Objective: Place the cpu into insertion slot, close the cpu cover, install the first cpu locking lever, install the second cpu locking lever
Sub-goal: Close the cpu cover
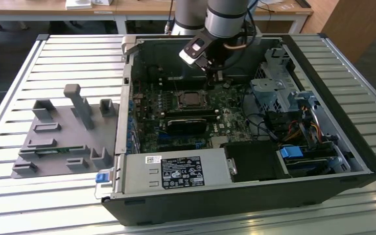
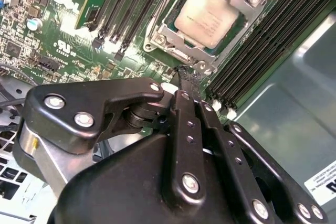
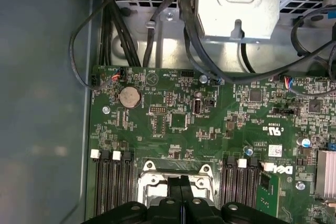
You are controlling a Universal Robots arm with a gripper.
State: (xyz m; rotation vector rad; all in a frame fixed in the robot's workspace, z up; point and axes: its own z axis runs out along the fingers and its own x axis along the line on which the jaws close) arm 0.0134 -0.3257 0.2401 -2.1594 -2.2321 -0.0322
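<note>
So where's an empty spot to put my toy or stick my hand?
The bare table slats between the grey holder tray and the table's far edge, to the exterior view's left of the computer case, are free. Inside the case it is crowded: the gripper hangs by the cpu, with cables beside.

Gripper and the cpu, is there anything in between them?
Yes. In the second wrist view, the silver edge of the cpu cover lies between the gripper and the cpu. Nothing else sits in that stretch.
</note>
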